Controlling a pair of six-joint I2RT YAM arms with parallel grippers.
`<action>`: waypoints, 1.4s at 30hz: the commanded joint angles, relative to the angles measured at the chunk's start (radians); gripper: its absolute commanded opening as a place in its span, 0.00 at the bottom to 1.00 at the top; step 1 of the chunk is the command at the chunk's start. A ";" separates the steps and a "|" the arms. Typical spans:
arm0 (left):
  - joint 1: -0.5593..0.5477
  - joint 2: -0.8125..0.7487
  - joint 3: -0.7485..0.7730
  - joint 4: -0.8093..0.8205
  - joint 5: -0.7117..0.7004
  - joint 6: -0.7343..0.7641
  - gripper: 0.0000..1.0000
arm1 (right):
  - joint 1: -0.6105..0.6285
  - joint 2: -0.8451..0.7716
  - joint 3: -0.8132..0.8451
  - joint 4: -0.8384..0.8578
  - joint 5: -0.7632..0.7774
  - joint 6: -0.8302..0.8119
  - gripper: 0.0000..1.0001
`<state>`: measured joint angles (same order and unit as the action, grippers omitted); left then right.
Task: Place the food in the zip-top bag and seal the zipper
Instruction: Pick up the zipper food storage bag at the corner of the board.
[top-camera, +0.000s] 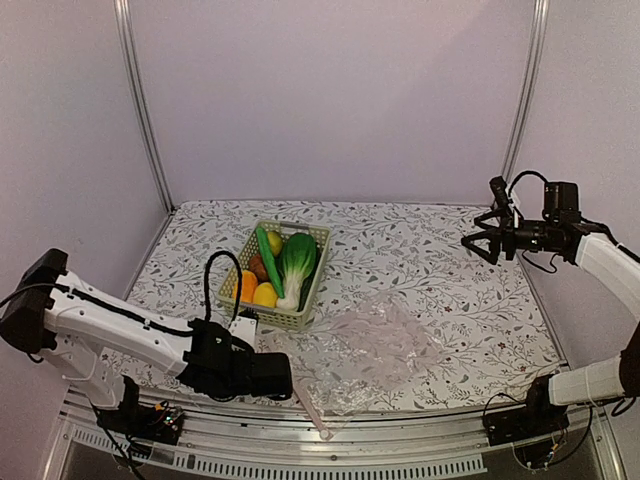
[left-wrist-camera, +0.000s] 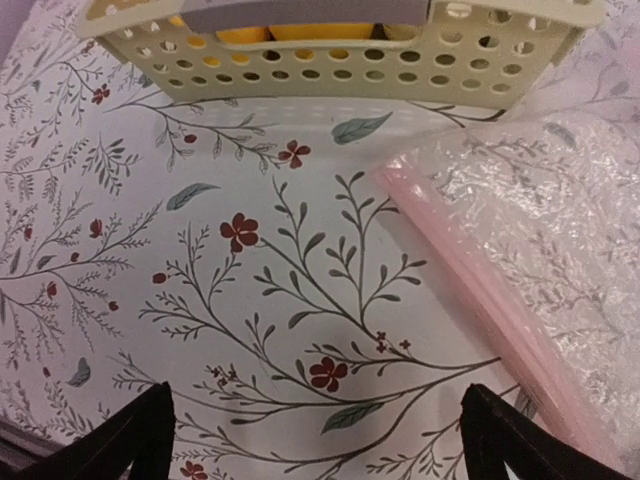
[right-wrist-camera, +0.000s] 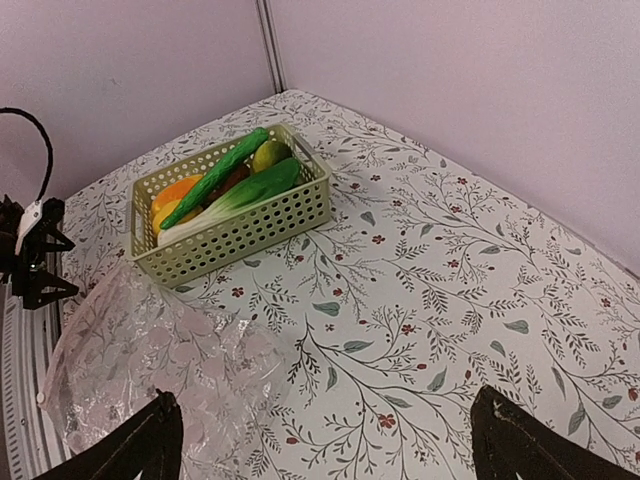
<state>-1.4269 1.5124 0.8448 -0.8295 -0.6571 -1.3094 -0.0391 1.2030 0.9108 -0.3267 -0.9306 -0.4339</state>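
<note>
Toy produce (top-camera: 282, 268) sits heaped in a pale green lattice basket (top-camera: 285, 318) near the middle of a floral-patterned table (top-camera: 450, 290): a green cucumber (top-camera: 268, 258), a white-stemmed bok choy (top-camera: 296, 262), and orange, yellow and brown pieces. The clear, crinkly zip-top bag (top-camera: 370, 355) lies flat on the table just in front of the basket and to its right. Its pinkish zipper (left-wrist-camera: 470, 290) runs along the bag's left edge, beside the left gripper (left-wrist-camera: 320, 440), which sits low over the table, fingers spread wide and holding nothing. The right gripper (top-camera: 480, 240) hangs high at the far right, well apart from the bag, fingers likewise spread and holding nothing.
</note>
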 joint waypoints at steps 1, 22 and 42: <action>-0.062 0.056 0.003 -0.032 -0.071 -0.026 1.00 | 0.005 0.001 0.006 0.042 -0.020 0.049 0.99; 0.120 -0.698 -0.768 1.020 0.083 0.185 0.59 | 0.013 0.068 0.049 -0.107 -0.138 -0.070 0.80; 0.345 -0.015 -0.611 1.455 0.503 0.328 0.42 | 0.016 0.093 0.061 -0.130 -0.138 -0.081 0.78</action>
<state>-1.1160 1.4338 0.2249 0.5671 -0.2440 -1.0271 -0.0303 1.2793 0.9455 -0.4381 -1.0580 -0.4992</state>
